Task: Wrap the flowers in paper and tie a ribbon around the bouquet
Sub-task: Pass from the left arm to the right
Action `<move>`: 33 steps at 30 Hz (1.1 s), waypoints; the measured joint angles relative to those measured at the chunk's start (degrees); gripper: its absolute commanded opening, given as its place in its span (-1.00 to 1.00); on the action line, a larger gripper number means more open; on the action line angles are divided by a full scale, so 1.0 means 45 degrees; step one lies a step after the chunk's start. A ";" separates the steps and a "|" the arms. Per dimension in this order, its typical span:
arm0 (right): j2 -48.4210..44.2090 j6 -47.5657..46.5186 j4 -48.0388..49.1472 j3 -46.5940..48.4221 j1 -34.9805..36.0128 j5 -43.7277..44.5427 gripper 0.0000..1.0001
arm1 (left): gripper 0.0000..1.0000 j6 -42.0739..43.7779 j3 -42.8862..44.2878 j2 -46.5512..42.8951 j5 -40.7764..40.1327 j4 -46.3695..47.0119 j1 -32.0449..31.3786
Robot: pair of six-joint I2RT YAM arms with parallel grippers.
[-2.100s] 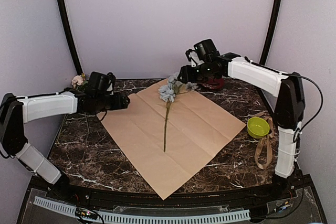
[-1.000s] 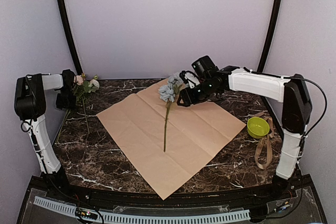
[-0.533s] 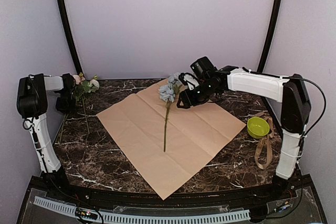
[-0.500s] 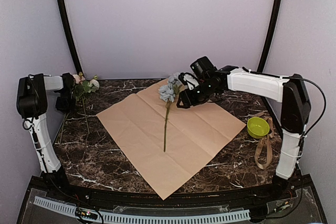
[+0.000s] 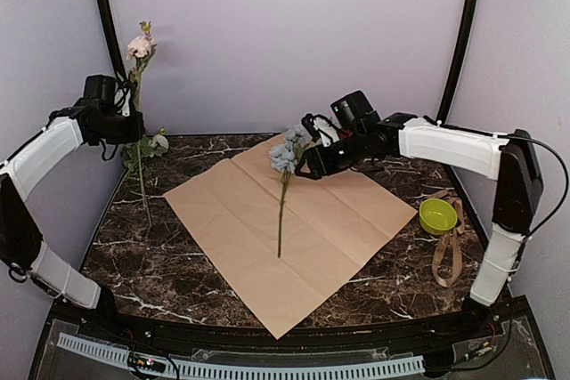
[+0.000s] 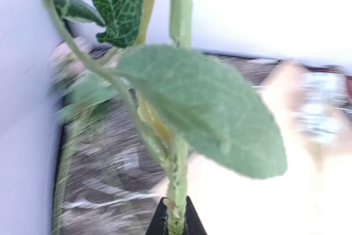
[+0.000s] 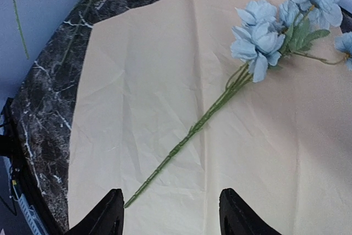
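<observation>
The left gripper's fingers point(image 6: 158, 227) were clamped on the thin green stem of a pink flower point(image 5: 139, 45), the black tips meeting on either side of it in the left wrist view; a broad veined leaf point(image 6: 203, 108) spread just above the grip and filled much of that blurred view. From above, the left gripper point(image 5: 134, 127) was raised at the far left of the marble table point(image 5: 134, 264), and the stem stood nearly upright with its pink bloom at the top, against the back wall. Below it a white bloom point(image 5: 158, 141) and some greenery lay at the table's far left corner; a thin stem ran on down over the marble there, and whose it was could not be told.

The right gripper point(image 7: 170, 210) hung with its fingers spread apart and nothing between them, above the far part of the paper point(image 5: 249, 220); the sheet lay flat, tan face up, corner-on like a diamond. A blue flower point(image 7: 264, 37) lay on it, blooms towards the back and long stem pointing to the near edge; the right gripper was just beside the blooms. The ribbon point(image 5: 450, 260) lay in a loose loop at the right side of the table, touching a small green bowl point(image 5: 437, 214), well apart from the paper.
</observation>
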 measured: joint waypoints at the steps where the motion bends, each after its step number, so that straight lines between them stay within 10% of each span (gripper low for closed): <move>1: -0.0452 0.0073 0.0510 -0.0457 0.0019 -0.0345 0.17 | -1.00 -0.0228 -0.0204 -0.0500 0.0593 0.0350 -0.0466; 12: -0.3322 0.4041 1.1171 -0.3458 0.0743 -0.4945 0.21 | -1.00 -0.2754 -0.2506 -0.2623 0.5843 0.5974 -0.6868; 22: -0.1962 0.5795 1.3610 -0.2671 0.1239 -0.5867 0.17 | -1.00 -0.2827 -0.2463 -0.1375 0.7179 0.7446 -0.9228; 30: -0.1224 0.6353 1.3629 -0.2098 0.1273 -0.5906 -1.00 | -1.00 -0.2909 -0.2259 -0.0675 0.7475 0.7470 -0.9491; 33: -0.1083 0.6324 1.3425 -0.1972 0.1277 -0.5887 -1.00 | -1.00 -0.3070 -0.2239 -0.0588 0.7606 0.7412 -0.9539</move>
